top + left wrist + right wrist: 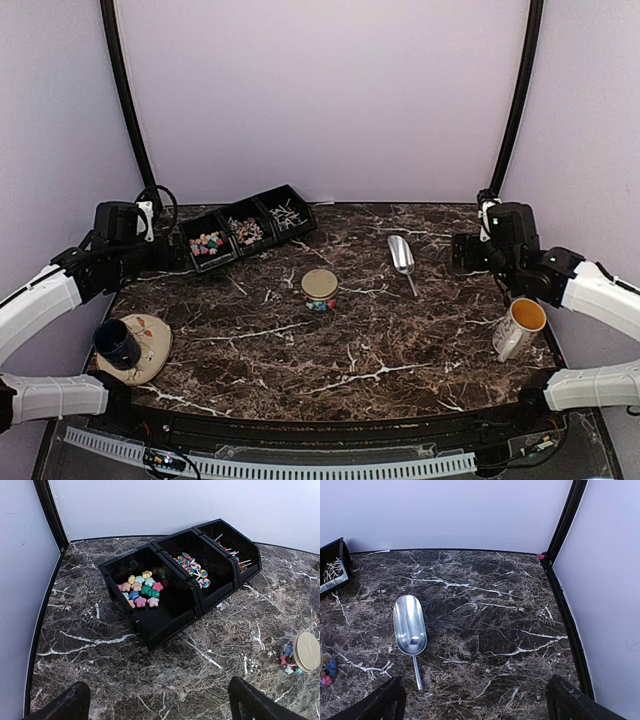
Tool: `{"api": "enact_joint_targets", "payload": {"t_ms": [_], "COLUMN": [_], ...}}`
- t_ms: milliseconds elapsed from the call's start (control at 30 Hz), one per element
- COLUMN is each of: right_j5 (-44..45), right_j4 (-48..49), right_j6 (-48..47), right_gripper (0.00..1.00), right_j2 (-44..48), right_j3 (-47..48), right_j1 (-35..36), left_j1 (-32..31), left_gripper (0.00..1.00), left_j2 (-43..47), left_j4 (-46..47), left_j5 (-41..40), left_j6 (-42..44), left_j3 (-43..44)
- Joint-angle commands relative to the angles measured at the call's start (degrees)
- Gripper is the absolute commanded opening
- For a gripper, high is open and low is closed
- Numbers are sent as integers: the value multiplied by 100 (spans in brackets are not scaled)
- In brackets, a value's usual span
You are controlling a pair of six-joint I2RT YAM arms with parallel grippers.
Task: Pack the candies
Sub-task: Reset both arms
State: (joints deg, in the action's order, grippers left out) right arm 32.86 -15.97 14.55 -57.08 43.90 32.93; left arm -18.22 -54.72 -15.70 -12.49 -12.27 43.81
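Observation:
The candies lie in three joined black bins (167, 622) at the back left. Pastel star pieces (141, 592) fill the left bin, swirled round ones (192, 569) the middle, thin whitish sticks (232, 555) the right. The same bins (213, 264) show in the top view. A small jar (320, 288) with a tan lid stands mid-table with a few coloured candies inside. My left gripper (160, 700) hovers open just before the bins, holding nothing. My right gripper (475, 700) is open at the back right, beside a metal scoop (410, 625).
A cream mug (520, 328) with an orange inside stands at the right edge. A dark blue cup (117, 343) sits on a beige plate (153, 348) at the left front. Black frame posts and pale walls close in the table.

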Motion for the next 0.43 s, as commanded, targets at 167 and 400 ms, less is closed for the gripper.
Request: {"api": "enact_joint_targets", "payload": {"t_ms": [167, 400], "right_j5": [186, 56], "right_j4": [666, 744], "right_j6": [-393, -476], "right_gripper": [98, 98], "right_j2": [566, 511], "right_j3": [-283, -273], "right_j1": [-29, -24], "left_j1": [35, 32], "left_gripper": [99, 99], "left_j2": [258, 256], "left_j4": [568, 593], "left_j5": [87, 100], "left_j6": [-35, -49], "left_j3": [-236, -251]}}
